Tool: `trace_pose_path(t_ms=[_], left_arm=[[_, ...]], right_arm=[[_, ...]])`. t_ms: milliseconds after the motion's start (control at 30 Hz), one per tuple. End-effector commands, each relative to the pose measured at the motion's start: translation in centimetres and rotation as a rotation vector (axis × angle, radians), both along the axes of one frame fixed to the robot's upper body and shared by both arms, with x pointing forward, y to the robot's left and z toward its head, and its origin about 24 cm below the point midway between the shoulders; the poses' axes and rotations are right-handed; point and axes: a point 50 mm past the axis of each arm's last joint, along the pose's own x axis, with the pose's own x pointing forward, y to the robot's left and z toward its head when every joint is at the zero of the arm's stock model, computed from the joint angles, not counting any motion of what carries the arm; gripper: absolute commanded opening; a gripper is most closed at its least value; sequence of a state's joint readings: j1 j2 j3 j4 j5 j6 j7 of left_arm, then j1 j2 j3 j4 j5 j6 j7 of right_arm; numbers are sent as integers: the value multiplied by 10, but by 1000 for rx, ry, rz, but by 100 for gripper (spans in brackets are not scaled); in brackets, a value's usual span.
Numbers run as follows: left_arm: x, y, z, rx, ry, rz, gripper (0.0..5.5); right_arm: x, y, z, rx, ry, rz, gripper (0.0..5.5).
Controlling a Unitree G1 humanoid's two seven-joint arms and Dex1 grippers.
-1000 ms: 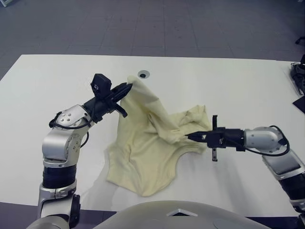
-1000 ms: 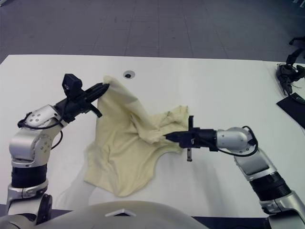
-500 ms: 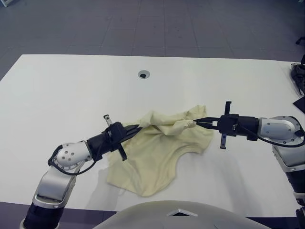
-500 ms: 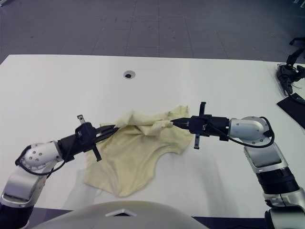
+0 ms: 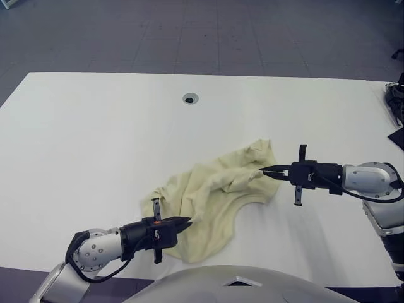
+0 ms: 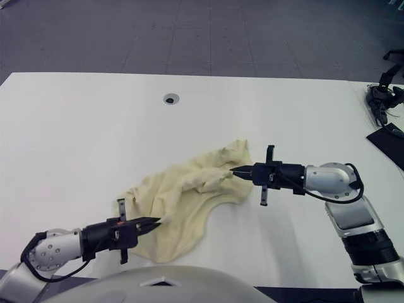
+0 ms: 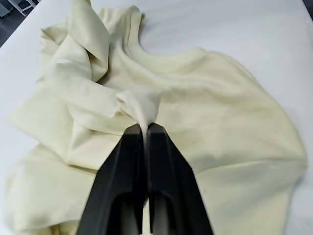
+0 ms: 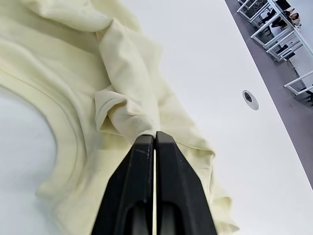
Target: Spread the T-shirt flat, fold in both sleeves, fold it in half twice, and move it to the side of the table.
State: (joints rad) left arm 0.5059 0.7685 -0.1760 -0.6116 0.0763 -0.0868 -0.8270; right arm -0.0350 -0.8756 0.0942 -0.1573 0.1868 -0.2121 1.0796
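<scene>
A pale yellow T-shirt (image 5: 214, 196) lies crumpled on the white table (image 5: 95, 139), a little right of the middle and near the front. My left gripper (image 5: 187, 221) is low at the shirt's front left, shut on a pinch of its cloth (image 7: 142, 105). My right gripper (image 5: 262, 169) is at the shirt's right side, shut on a bunched fold (image 8: 129, 122). The cloth sags in folds between the two grippers.
A round grommet hole (image 5: 190, 98) sits in the table toward the back. Black cables and a dark object (image 6: 385, 107) lie at the far right edge. Bare table stretches to the left and behind the shirt.
My left gripper has dropped from a raised spot at the back and pulled its cloth toward the front edge. My right gripper rose, shifted right, then eased down. The shirt now lies lower.
</scene>
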Motion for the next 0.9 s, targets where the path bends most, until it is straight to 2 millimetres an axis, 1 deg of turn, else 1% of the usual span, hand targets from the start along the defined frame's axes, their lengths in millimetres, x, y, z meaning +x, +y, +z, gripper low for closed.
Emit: trace_pose_path(t_ms=[33,133,333,400,467,533,667,800,900], left_arm=[[-5,6,-6,53,83,-37,83],[-12,9,-3,37,153,-60,141],[-16,15,13,-74,264,-88,234],[-11,16,18,-132,265,-72,272],[-2,13,24,-196,222,-29,300],[6,11,21,-183,172,15,333],[14,6,3,-114,161,69,401],[18,3,-11,-75,168,114,463],[15,-2,-17,-71,195,109,514]], right_arm=[[-2,2,-4,-14,12,13,0],[-3,3,-5,-16,14,15,0],[-3,4,-6,-15,20,17,0],[-4,4,-6,-14,25,18,0],[-6,4,-6,-9,31,19,0],[-8,6,-3,33,54,32,0],[-14,10,7,135,98,65,0],[-13,6,9,135,101,52,0],[-13,5,8,126,97,46,0]])
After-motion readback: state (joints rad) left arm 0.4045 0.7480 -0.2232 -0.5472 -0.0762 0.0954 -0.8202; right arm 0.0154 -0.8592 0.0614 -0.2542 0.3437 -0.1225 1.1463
